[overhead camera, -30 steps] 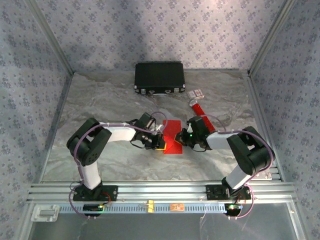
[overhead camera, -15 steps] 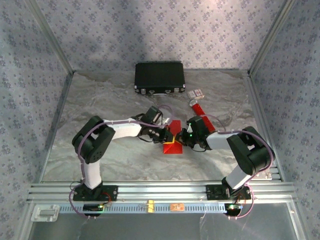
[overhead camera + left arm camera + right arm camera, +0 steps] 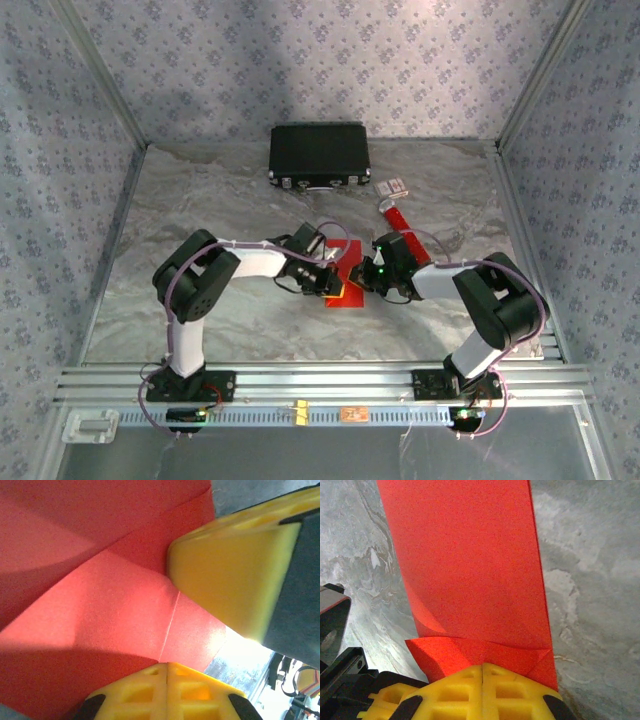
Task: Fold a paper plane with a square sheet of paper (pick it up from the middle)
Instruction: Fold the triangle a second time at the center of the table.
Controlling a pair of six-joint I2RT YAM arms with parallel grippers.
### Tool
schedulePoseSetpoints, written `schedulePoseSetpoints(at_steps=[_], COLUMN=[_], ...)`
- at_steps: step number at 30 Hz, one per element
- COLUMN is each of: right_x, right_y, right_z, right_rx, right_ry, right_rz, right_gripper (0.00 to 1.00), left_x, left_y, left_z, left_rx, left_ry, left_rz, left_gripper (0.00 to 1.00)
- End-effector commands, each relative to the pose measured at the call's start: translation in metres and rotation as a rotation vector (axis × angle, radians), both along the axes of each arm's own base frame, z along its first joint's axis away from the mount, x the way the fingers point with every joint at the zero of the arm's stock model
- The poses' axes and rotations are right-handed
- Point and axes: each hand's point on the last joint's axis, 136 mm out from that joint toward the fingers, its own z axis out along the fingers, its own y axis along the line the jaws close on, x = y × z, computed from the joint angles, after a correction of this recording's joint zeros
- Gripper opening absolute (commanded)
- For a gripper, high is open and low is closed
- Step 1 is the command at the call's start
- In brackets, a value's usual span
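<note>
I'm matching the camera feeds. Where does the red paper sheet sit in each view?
Top external: red paper sheet near picture centre.
Left wrist: the sheet left and centre, creased.
Right wrist: the sheet centre, top to bottom.
Shared landmark: grey marbled table.

We record the square sheet of paper (image 3: 470, 570) as plain bright red, the table (image 3: 200, 200) grey and marbled, the case (image 3: 319, 155) at upper centre black, the walls (image 3: 300, 60) pale blue with small floral print, the right gripper (image 3: 482, 670) yellow.

The grey marbled table (image 3: 200, 210) bears a black case (image 3: 320, 155), a red tube (image 3: 396, 214) and red paper (image 3: 470, 570).
</note>
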Motion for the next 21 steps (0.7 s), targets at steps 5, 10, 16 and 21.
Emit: schedulePoseSetpoints(at_steps=[5,10,16,21], right_x=[-0.017,-0.017,-0.019,-0.019], right_y=[-0.018,-0.019,-0.020,-0.020], right_z=[-0.033,-0.033,-0.033,-0.034], right_rx=[-0.105,-0.109,-0.111,-0.111], right_ry=[0.096,0.096,0.100,0.103], right_rz=[-0.030,-0.030,-0.030,-0.028], right_gripper=[0.01,0.01,0.01,0.00], left_x=[-0.006,-0.008,-0.026,-0.026], left_y=[0.018,0.017,0.039,0.049], left_z=[-0.001,0.009,-0.020,-0.024], left_rx=[0.031,-0.010,0.050,0.091], left_ry=[0.015,0.003,0.060,0.035], left_rz=[0.027,0.022,0.031,0.032], left_gripper=[0.07,0.09,0.07,0.06])
